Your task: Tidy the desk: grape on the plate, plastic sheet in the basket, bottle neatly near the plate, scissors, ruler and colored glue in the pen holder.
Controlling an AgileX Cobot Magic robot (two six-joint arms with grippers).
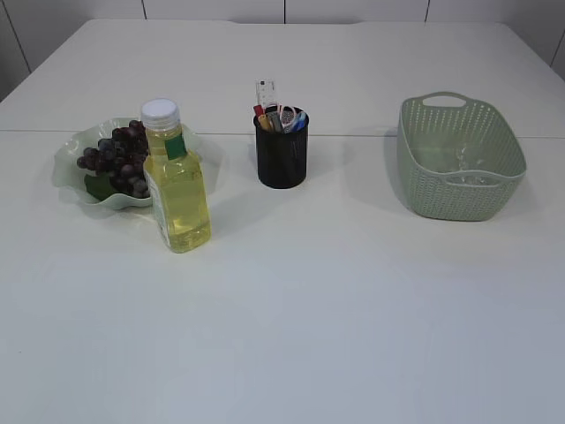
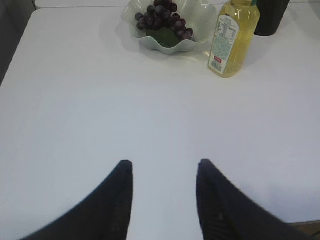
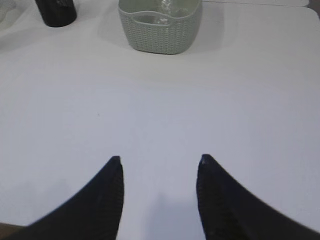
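Note:
A bunch of dark grapes (image 1: 119,157) lies on the pale green wavy plate (image 1: 66,163), also in the left wrist view (image 2: 161,16). A bottle of yellow liquid (image 1: 177,187) stands upright just right of the plate (image 2: 197,17), and shows in the left wrist view (image 2: 233,37). The black pen holder (image 1: 282,157) holds a clear ruler (image 1: 266,92), scissors (image 1: 286,116) and colored glue sticks (image 1: 263,118). The green basket (image 1: 424,141) holds a clear plastic sheet (image 1: 461,163). My left gripper (image 2: 163,165) and right gripper (image 3: 158,161) are open and empty over bare table, out of the exterior view.
The white table (image 1: 335,300) spreads in front of the objects. The basket (image 3: 160,35) and the pen holder (image 3: 56,12) show at the top of the right wrist view. The table's left edge (image 2: 15,45) shows in the left wrist view.

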